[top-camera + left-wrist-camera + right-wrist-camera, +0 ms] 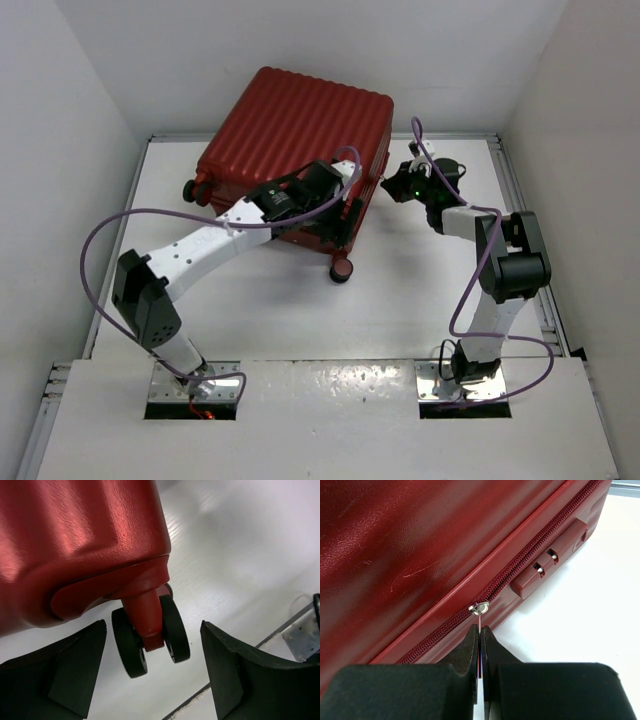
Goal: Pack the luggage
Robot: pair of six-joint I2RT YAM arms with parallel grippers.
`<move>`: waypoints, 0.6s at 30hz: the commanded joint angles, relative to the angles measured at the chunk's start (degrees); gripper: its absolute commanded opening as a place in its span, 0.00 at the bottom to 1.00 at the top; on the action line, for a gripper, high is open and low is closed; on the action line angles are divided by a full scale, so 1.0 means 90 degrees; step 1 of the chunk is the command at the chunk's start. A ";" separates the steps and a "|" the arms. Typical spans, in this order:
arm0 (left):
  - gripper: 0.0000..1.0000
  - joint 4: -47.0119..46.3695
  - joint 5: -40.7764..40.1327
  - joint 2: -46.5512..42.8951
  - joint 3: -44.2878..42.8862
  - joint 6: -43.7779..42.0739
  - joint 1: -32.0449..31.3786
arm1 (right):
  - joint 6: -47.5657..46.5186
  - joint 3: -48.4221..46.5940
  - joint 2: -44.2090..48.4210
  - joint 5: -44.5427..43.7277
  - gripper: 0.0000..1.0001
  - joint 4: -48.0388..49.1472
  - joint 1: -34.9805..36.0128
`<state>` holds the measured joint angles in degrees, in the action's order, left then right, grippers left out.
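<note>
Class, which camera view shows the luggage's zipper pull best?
The right wrist view: the zipper pull sits close and sharp, pinched in the shut right tool. The top external view shows the luggage, but the pull is too small to make out. The left wrist view shows only a wheel corner.

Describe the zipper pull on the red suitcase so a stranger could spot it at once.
Find the big dark red suitcase on the white table and follow the zipper on its side with the combination lock. The zipper pull is the thin silver tab on that seam, the only part pinched in the right claw.
</note>
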<state>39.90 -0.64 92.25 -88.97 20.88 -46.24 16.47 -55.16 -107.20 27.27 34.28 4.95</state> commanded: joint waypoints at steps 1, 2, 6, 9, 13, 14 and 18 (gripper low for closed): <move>0.81 0.0137 -0.0610 -0.0006 -0.0456 0.0189 -0.0233 | -0.0043 0.0142 0.0300 0.0164 0.00 0.0009 -0.0179; 0.81 0.0137 -0.0834 0.0188 -0.0456 0.0189 -0.0330 | -0.0023 0.0142 0.0290 0.0173 0.00 0.0009 -0.0189; 0.79 0.0195 -0.1342 0.0453 -0.0613 0.0336 -0.0390 | 0.0035 0.0230 0.0309 0.0183 0.00 0.0155 -0.0199; 0.74 0.0196 -0.1559 0.0648 -0.0934 0.0394 -0.0390 | 0.0055 0.0278 0.0319 0.0193 0.00 0.0224 -0.0228; 0.62 0.0196 -0.1696 0.0863 -0.1013 0.0394 -0.0448 | 0.0084 0.0347 0.0329 0.0183 0.00 0.0302 -0.0286; 0.57 0.0196 -0.1764 0.0864 -0.0926 0.0394 -0.0448 | 0.0103 0.0347 0.0319 0.0183 0.00 0.0312 -0.0306; 0.33 0.0254 -0.1764 0.0922 -0.0643 0.0336 -0.0390 | 0.0113 0.0357 0.0319 0.0183 0.00 0.0361 -0.0316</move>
<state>43.24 -14.68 99.72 -95.77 24.32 -49.91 17.61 -53.30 -107.20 28.21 37.63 4.19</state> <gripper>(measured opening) 0.527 0.003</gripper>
